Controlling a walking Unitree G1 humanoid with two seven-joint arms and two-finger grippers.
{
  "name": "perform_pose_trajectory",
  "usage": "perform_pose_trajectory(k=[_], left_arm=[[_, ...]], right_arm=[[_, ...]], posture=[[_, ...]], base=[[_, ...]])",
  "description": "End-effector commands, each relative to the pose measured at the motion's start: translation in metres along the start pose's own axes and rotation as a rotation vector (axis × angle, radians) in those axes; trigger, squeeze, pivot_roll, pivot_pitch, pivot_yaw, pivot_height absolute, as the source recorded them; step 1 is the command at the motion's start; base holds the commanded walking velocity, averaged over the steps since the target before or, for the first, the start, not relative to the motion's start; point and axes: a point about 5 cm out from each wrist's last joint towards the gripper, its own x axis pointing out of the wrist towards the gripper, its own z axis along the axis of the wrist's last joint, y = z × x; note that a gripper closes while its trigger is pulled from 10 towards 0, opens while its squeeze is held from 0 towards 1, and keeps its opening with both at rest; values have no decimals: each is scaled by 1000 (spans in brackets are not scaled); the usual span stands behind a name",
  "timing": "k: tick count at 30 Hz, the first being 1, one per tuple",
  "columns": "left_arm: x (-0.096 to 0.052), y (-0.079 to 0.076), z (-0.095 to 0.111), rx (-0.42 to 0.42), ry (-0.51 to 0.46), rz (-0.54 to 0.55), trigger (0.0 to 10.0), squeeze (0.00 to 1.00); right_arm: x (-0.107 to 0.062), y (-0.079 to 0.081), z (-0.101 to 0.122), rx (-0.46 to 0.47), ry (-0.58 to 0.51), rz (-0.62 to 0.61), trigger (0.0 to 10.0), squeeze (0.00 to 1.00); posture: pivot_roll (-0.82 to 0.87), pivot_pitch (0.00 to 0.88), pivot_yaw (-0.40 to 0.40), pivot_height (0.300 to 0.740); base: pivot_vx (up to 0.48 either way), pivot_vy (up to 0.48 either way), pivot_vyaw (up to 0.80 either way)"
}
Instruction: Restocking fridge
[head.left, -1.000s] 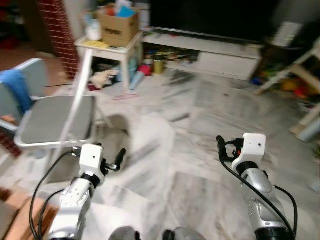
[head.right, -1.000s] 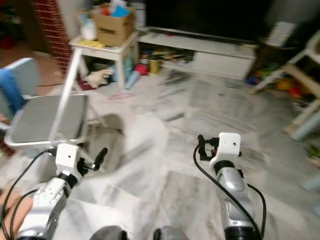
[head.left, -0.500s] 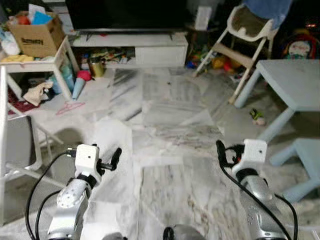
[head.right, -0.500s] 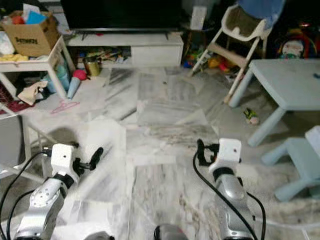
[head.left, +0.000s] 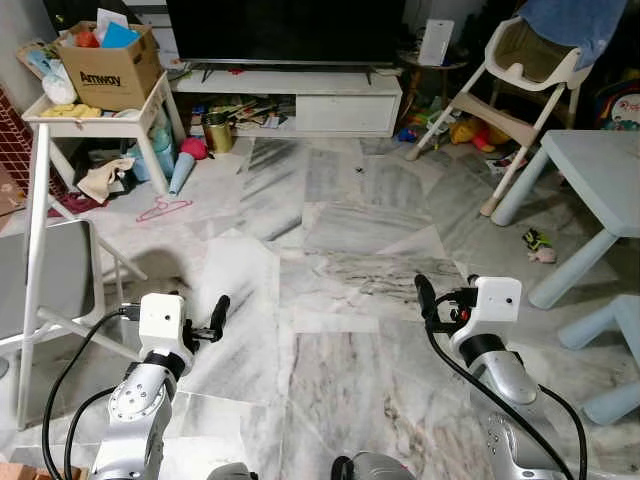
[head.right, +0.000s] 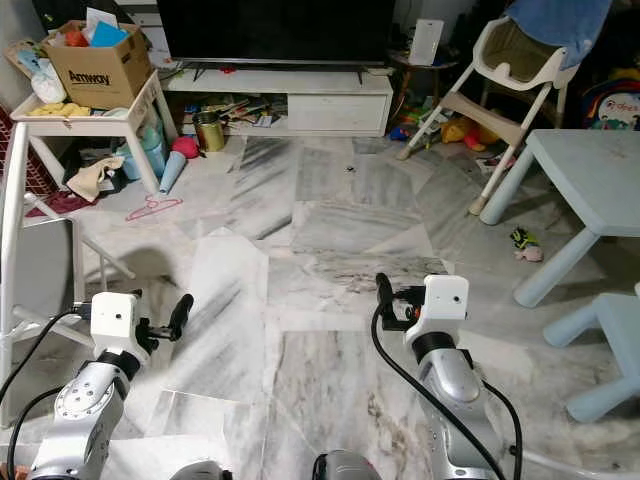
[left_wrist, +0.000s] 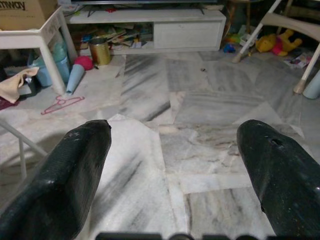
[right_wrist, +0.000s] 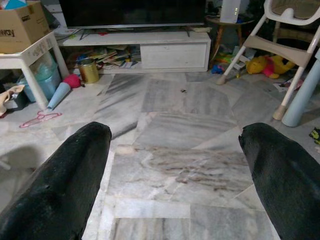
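Landmark: low white TV cabinet (head.left: 300, 98) at far wall; black TV screen (head.left: 285, 28) above it, top cut off. Left gripper (left_wrist: 172, 145) and right gripper (right_wrist: 175, 145) both raised over grey marble floor (head.left: 340, 250), pointed toward cabinet, fingers spread wide, holding nothing. No fridge or stock identifiable. Brown cardboard box (head.left: 108, 66) on white side table (head.left: 95, 110), left of cabinet. Pale blue table (head.left: 600, 170) right of cabinet, cut by frame edge.

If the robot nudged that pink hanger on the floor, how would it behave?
The hanger looks thin and light, so it would probably slide easily on the smooth marble floor. It lies flat, so it should not roll, and its open frame may snag an end effector.
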Motion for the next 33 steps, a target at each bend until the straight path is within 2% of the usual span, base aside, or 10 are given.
perform_pose_trajectory(k=[1, 4, 9, 12, 22, 28, 33], left_arm=[[2, 2, 6, 3, -29, 11, 10000, 0], [1, 4, 5, 4, -24, 26, 10000, 0], [0, 7, 4, -35, -14, 59, 10000, 0], [0, 8, 4, -36, -14, 66, 10000, 0], [2, 10, 10, -11, -31, 46, 10000, 0], [4, 13, 14, -15, -43, 53, 10000, 0], [-3, 12, 9, -8, -32, 65, 10000, 0]], right_arm=[[-1, -1, 4, 10, -20, -6, 10000, 0], [-2, -2, 2, 32, -14, -12, 10000, 0], [-2, -3, 2, 35, -9, -12, 10000, 0], [-3, -3, 1, 30, -2, -17, 10000, 0], [-4, -7, 2, 19, -9, -55, 10000, 0], [3, -7, 6, 9, -25, -50, 10000, 0], [-3, -9, 5, -24, -38, -101, 10000, 0]], posture=[[25, 0, -23, 740], [25, 0, -25, 740], [24, 0, -26, 740], [24, 0, -28, 740], [22, 0, -18, 740], [24, 0, -10, 740], [24, 11, -13, 740]], base=[[0, 0, 0], [0, 0, 0], [0, 0, -774], [-291, 0, 0], [0, -26, -80], [0, -138, 0], [0, 0, 0]])
